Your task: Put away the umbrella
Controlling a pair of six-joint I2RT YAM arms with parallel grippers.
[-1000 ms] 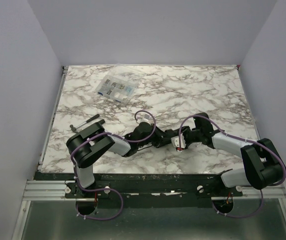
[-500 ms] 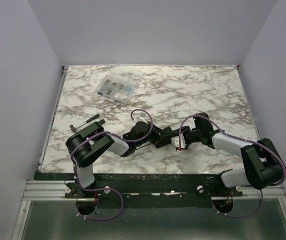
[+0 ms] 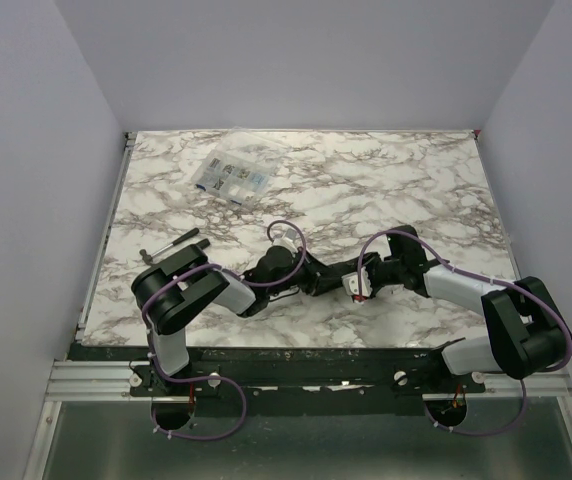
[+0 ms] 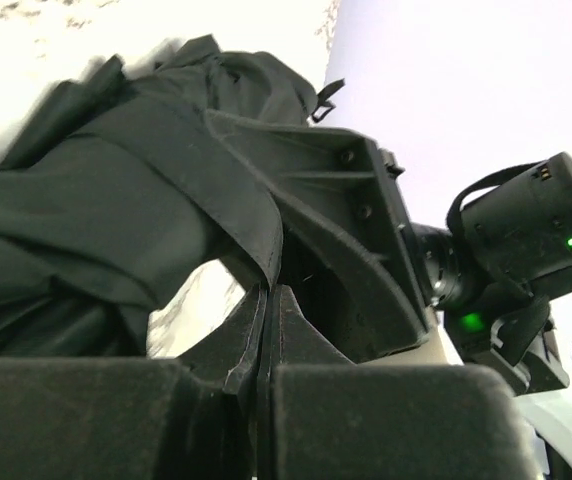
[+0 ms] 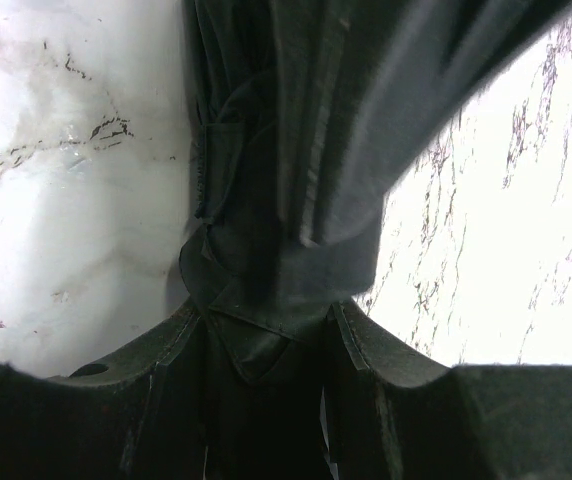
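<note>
The umbrella [image 3: 334,273] lies as a dark folded bundle on the marble table near the front, between my two grippers. My right gripper [image 5: 266,325] is shut on the bunched canopy fabric [image 5: 296,150], which fills the gap between its fingers. My left gripper [image 4: 266,292] is shut, and a narrow strap of the umbrella [image 4: 246,215] runs down into its fingertips and looks pinched there. The left wrist view also shows dark folds of fabric [image 4: 86,220] at the left and the right gripper's black finger [image 4: 351,235] close ahead. From above, the left gripper [image 3: 314,280] and right gripper [image 3: 356,284] nearly touch.
A clear plastic compartment box [image 3: 230,177] lies at the back left of the table [image 3: 416,190]. A small black-handled tool [image 3: 171,243] lies at the left, just behind the left arm's elbow. Pale walls close in the table on three sides.
My left gripper has closed fully on the strap and its wrist has drawn a little to the left. The right arm has not moved.
</note>
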